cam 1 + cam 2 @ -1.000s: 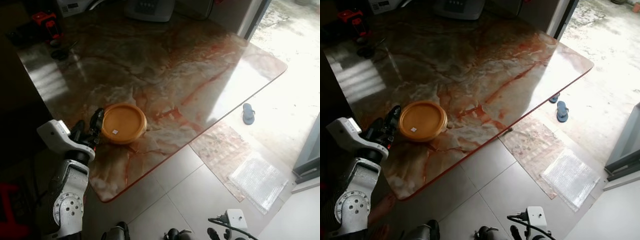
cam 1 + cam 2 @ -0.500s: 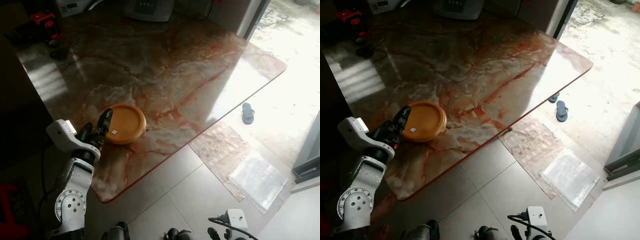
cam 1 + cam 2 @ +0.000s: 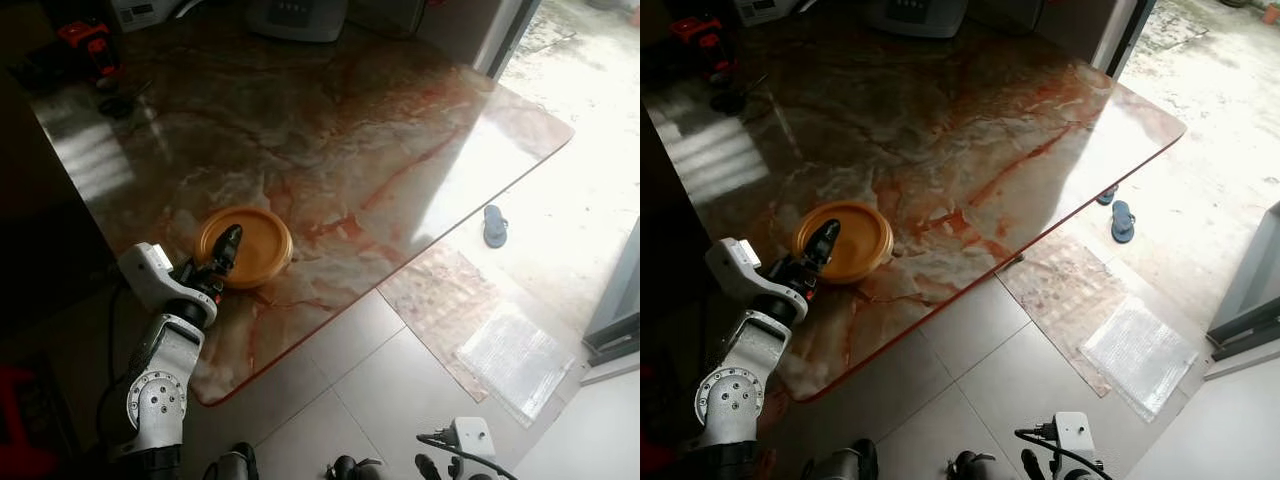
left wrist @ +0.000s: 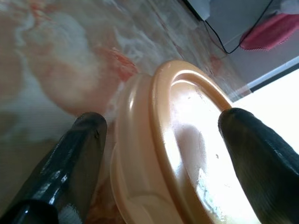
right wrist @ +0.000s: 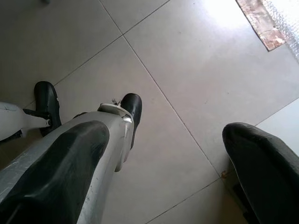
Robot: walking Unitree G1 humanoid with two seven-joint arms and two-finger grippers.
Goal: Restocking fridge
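Left eye view: a round, shallow orange plastic container with a lid (image 3: 247, 246) sits on a glossy marble-patterned table (image 3: 330, 140) with reddish veins, near the table's front edge on the robot's left. The left gripper (image 4: 163, 140), on a silver arm, reaches over the container's near rim. In the left wrist view its two black fingers (image 4: 77, 163) are spread wide, one on each side of the lid, not yet closed on it. The right gripper (image 5: 163, 154) hangs above the pale tiled floor (image 5: 187, 70), fingers apart and empty. A blue sandal (image 3: 497, 226) lies on the floor beyond the table.
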